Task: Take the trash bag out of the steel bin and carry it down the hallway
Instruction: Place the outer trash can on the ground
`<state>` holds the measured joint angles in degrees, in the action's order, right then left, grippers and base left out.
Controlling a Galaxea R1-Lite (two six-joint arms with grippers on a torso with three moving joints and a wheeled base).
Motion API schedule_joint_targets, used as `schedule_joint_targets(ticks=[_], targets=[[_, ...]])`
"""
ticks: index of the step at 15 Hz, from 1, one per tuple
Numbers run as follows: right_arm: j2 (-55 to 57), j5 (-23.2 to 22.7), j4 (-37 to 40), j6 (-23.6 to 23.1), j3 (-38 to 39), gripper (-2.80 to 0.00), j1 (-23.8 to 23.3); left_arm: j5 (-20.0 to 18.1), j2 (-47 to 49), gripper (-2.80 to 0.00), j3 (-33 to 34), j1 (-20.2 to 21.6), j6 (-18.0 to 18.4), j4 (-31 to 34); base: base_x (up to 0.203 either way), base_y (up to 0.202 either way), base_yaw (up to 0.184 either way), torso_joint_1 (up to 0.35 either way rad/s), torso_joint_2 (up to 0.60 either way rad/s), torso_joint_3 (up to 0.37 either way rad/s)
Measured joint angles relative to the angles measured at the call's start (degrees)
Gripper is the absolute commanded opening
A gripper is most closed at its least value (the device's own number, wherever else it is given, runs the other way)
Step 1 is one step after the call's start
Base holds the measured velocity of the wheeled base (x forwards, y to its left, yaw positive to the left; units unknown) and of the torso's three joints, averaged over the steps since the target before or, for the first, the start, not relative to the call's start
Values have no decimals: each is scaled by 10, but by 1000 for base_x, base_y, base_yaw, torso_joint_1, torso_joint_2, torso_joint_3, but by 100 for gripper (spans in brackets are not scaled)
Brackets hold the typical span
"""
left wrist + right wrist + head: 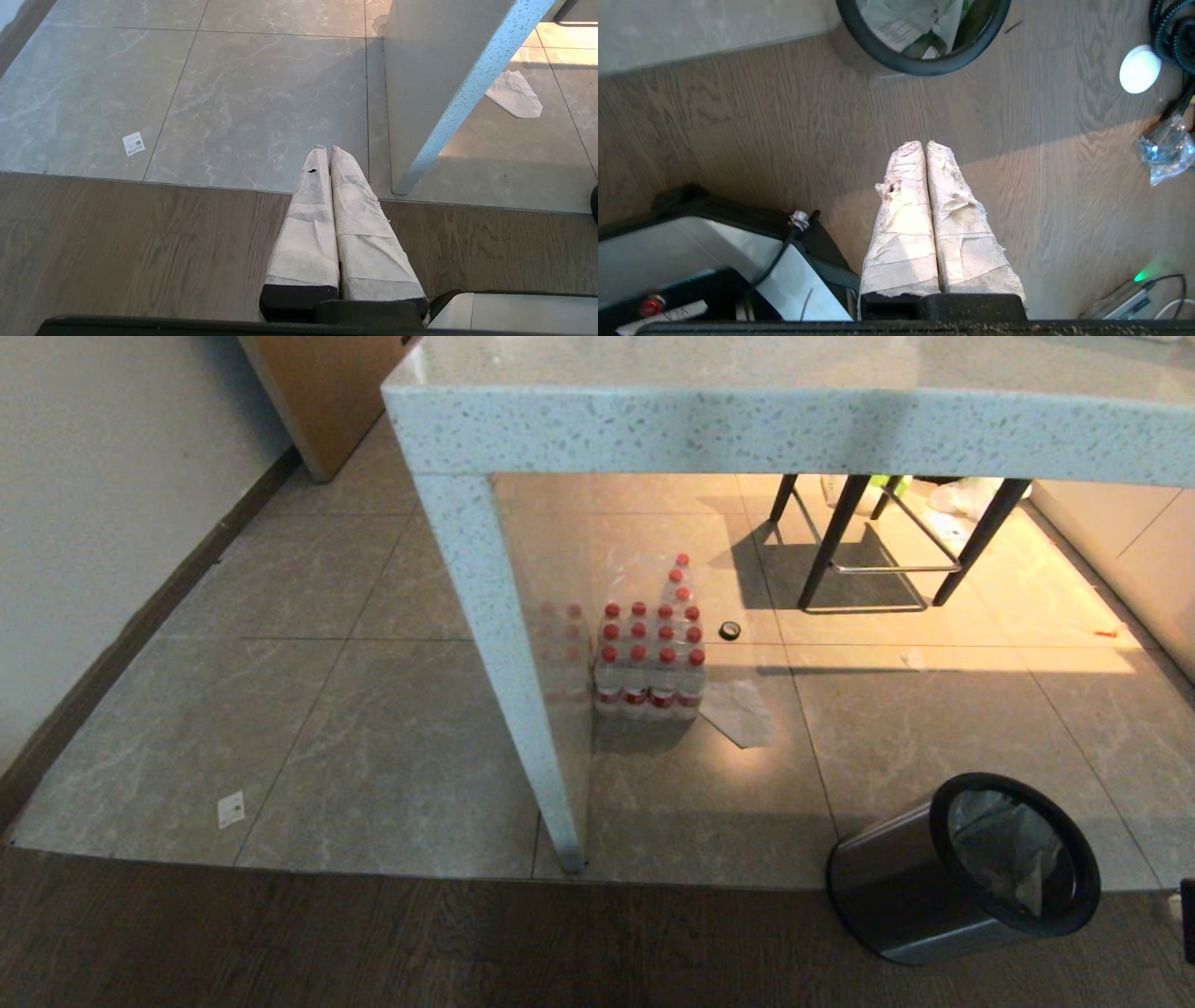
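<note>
Bag (1013, 849) is seen crumpled inside bin (971, 868) — judged light, soft, slippery; best pinched at a loop handle. Right gripper (924, 145) is closed, empty — left gripper (327, 149) likewise.

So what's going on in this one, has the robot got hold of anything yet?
Not yet. The steel bin stands on the wood floor beside the speckled table, with the trash bag in it. The right gripper hangs shut and empty above the floor just short of the bin's rim. The left gripper is shut too, idle near the table leg.
</note>
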<state>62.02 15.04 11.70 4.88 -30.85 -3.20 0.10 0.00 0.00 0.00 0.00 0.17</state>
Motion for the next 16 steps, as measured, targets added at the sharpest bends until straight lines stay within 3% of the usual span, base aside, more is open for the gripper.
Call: schedule_joint_targets(ticks=[2, 5, 8, 10, 13, 16], targets=[[24, -2, -1, 21, -4, -280, -9, 0, 0, -280, 0, 0, 0, 0, 0, 0, 0, 0, 0, 0], [103, -19, -8, 93, -15, -280, -46, 0, 0, -280, 0, 0, 0, 0, 0, 0, 0, 0, 0, 0], [211, -68, -75, 101, -34, -280, -84, 0, 0, -280, 0, 0, 0, 0, 0, 0, 0, 0, 0, 0], [288, -101, -160, 66, -41, -280, -96, 0, 0, -280, 0, 0, 0, 0, 0, 0, 0, 0, 0, 0], [386, -181, -310, -36, -45, -280, -103, 0, 0, -280, 0, 0, 0, 0, 0, 0, 0, 0, 0, 0], [463, -305, -459, -167, -43, -280, -104, 0, 0, -280, 0, 0, 0, 0, 0, 0, 0, 0, 0, 0]])
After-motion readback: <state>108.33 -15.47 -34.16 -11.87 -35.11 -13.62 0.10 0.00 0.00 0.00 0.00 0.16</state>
